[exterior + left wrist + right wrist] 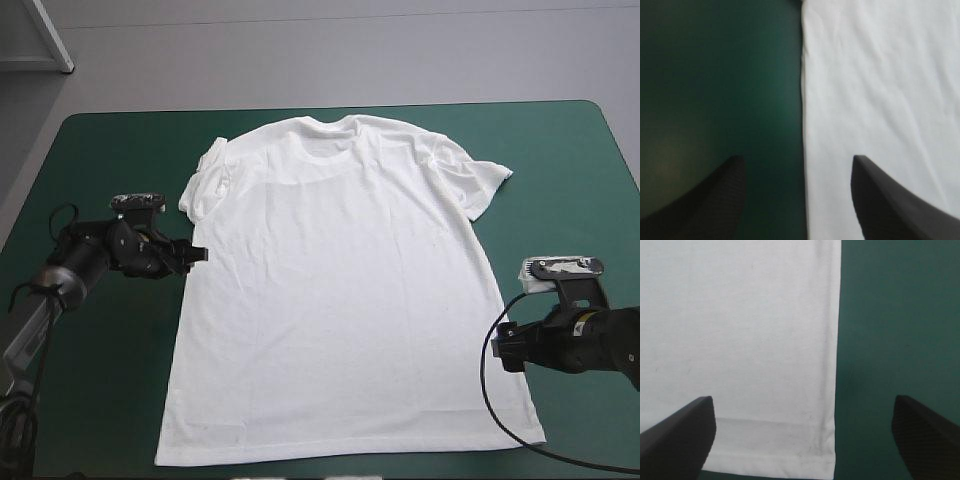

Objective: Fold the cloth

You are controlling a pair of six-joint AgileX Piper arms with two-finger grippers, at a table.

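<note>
The desk (100, 150) has a teal-green cover. The T-shirt (340, 290) lies spread flat at its centre, long axis near to far — collar toward the far edge, hem at the near edge. The left arm lies low, with the left gripper (198, 255) at the shirt's side edge below the sleeve, fingers (880, 200) apart and straddling that edge. The right gripper (505, 345) hovers well above the table by the opposite side edge near the hem corner — fingers (685, 430) wide, holding nothing.
</note>
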